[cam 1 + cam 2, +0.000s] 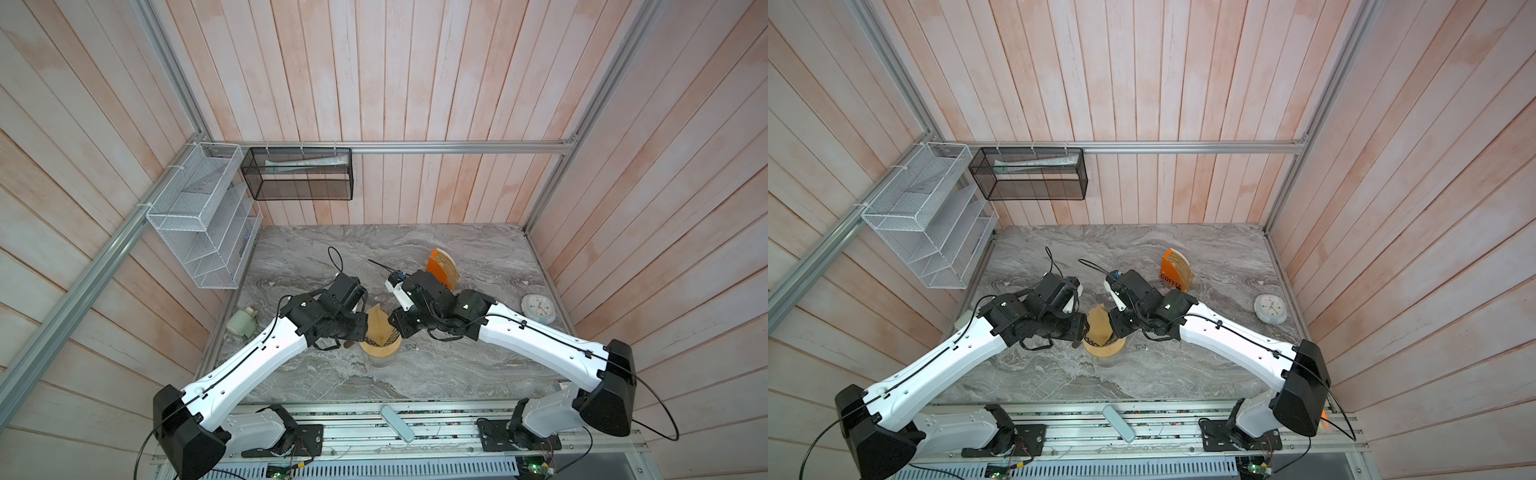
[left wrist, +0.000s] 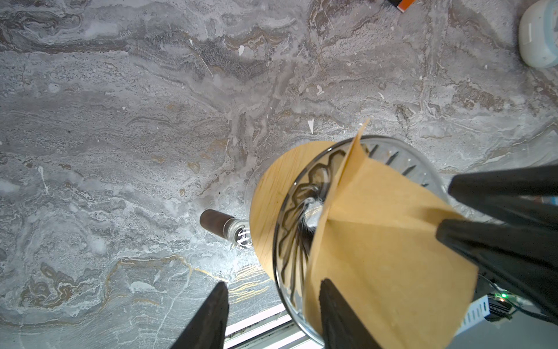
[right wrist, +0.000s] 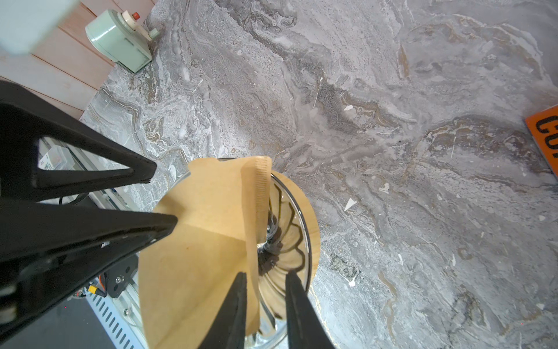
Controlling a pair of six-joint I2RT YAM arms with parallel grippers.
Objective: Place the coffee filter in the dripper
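The word COFFEE is printed in black capitals along the lower edge of the orange stand [image 1: 1169,270], which is set towards the back of the worktop [image 1: 1183,365]; it can be read whole in a top view. In the right wrist view only the letter C and part of the next letter are shown on the orange stand [image 3: 543,133], cut off by the picture's edge. Marks are carried on the dial of the round white clock [image 1: 1271,308], but they are too small to be read.
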